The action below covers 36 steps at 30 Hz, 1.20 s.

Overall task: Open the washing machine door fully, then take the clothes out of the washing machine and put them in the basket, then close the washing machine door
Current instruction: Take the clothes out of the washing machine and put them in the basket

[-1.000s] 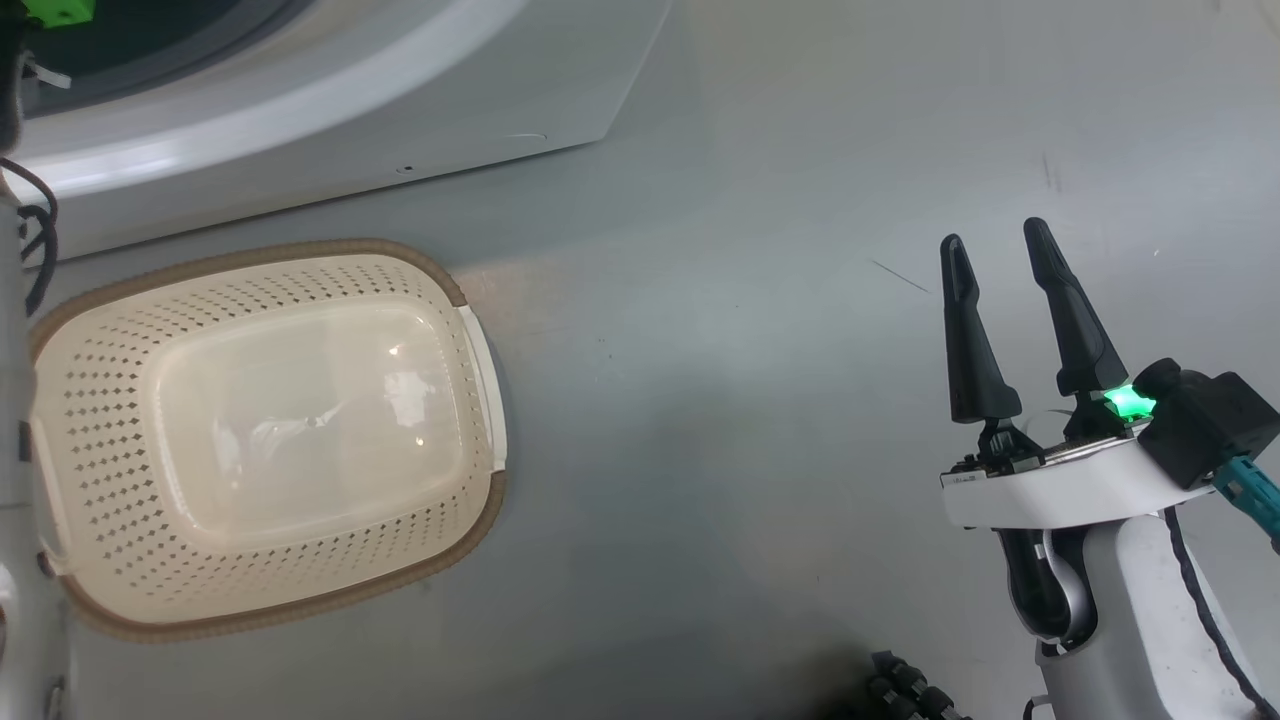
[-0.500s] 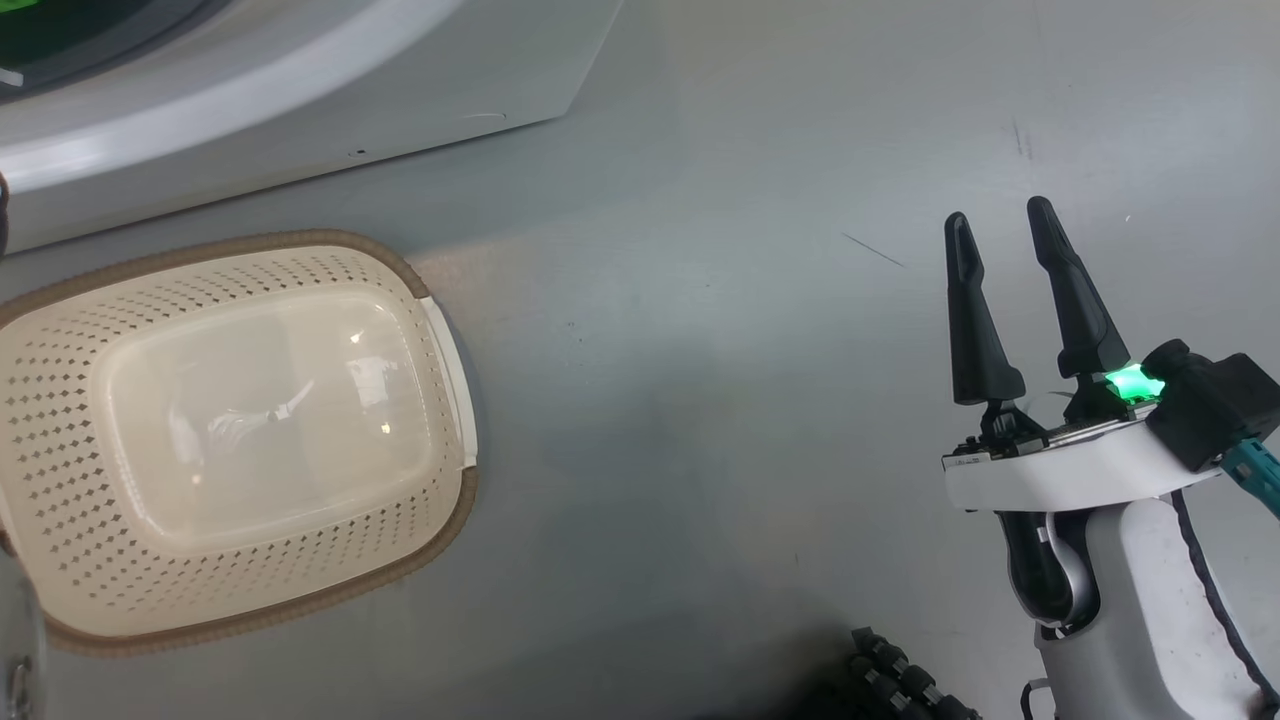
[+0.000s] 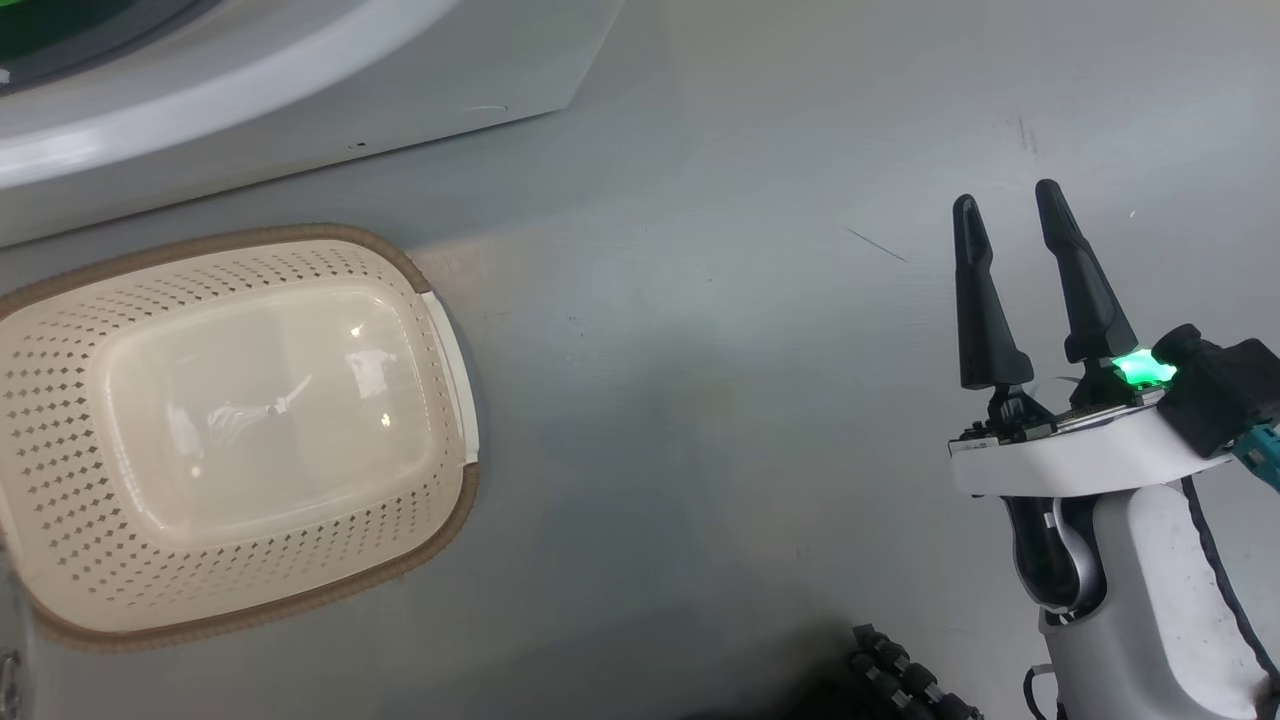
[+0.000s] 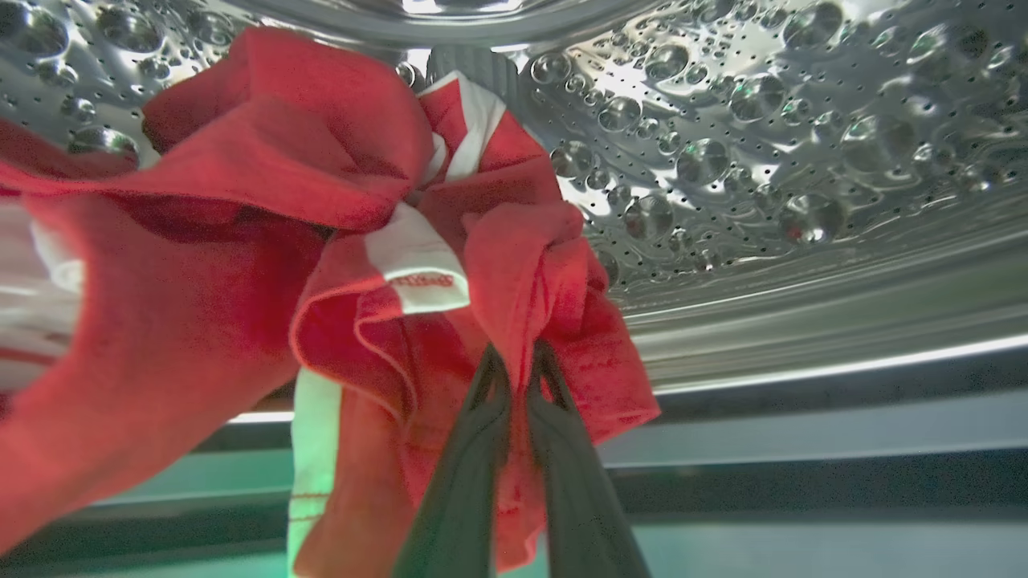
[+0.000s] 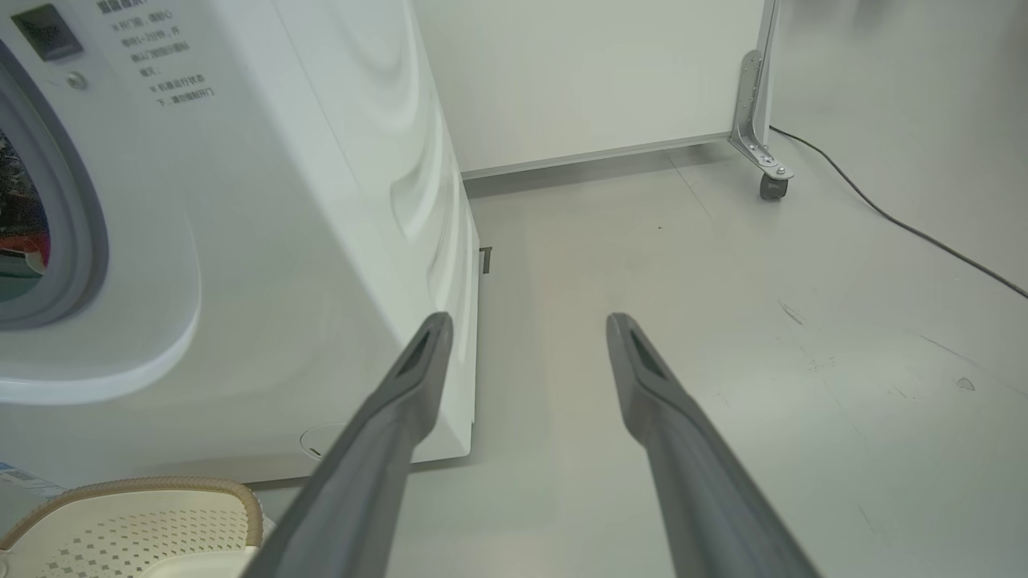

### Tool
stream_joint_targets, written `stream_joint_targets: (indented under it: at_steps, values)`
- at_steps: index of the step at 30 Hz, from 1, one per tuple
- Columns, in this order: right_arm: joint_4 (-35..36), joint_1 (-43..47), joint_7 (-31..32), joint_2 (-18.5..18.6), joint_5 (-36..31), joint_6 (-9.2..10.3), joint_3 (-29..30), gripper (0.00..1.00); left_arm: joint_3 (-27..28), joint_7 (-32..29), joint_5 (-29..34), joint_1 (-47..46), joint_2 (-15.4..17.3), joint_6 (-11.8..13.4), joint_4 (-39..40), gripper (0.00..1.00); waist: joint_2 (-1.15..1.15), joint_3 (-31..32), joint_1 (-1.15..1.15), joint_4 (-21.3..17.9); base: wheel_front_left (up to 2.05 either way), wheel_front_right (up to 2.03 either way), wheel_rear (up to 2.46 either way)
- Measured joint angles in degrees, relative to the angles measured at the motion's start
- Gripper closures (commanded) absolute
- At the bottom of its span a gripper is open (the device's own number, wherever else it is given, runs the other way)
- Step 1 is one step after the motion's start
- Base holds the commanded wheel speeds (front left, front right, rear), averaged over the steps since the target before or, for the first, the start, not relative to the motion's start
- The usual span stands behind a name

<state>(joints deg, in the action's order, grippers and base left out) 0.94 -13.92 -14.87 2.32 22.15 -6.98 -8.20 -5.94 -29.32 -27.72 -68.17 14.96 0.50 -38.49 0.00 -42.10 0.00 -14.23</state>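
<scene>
Inside the steel drum (image 4: 763, 120) of the washing machine (image 3: 300, 110), the robot's left hand (image 4: 516, 355) is clamped shut on a fold of the clothes (image 4: 241, 241), a crumpled red jersey with white trim, a grip seemingly meant to drag it out. The garment is wadded with no clear long axis, though one white-striped edge trails down the wrist view beside the fingers. The right hand (image 3: 1005, 195) hangs open and empty over the floor (image 3: 700, 400), apparently kept clear, while the basket (image 3: 300, 235) waits mouth-up near the machine, its long side lying across the head view.
</scene>
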Motion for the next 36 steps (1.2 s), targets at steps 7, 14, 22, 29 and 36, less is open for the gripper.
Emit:
stream_joint_targets:
  at_steps: [7, 14, 22, 29, 36]
  values:
    - [-0.34, -0.01, 0.00, 0.00, -0.11, 0.00, 1.44, 0.00, 0.34, 5.88, -0.10, 0.18, -1.27, -1.44, 0.43, 1.00, 0.00, 0.64, 0.00, 1.03, 0.00, 0.00, 0.00]
    - [-0.98, -0.01, 0.00, 0.00, -1.42, 0.00, 1.99, 0.00, 0.37, 13.40, -0.53, 3.88, -3.30, -3.41, 1.94, 1.00, 0.00, 2.22, 0.00, 2.31, 0.00, 0.00, 0.00]
    - [-1.93, 0.71, 0.00, 0.01, -3.77, 0.00, 2.61, 0.00, 0.30, 23.66, -0.52, 11.18, -6.20, -4.10, 3.75, 1.00, 0.00, 5.32, 0.00, 3.91, 0.00, 0.00, 0.00]
    - [-2.33, 2.86, 0.00, 0.01, -4.88, 0.00, 2.64, 0.00, -0.10, 31.55, 0.01, 17.32, -7.99, -4.37, 5.97, 1.00, 0.00, 8.86, 0.00, 5.37, 0.00, 0.00, 0.00]
    - [-2.69, 4.96, 0.00, 0.01, -5.21, 0.00, 2.43, 0.00, -0.90, 37.55, 1.10, 22.84, -9.49, -4.32, 8.69, 1.00, 0.00, 12.63, 0.00, 6.84, 0.00, 0.00, 0.00]
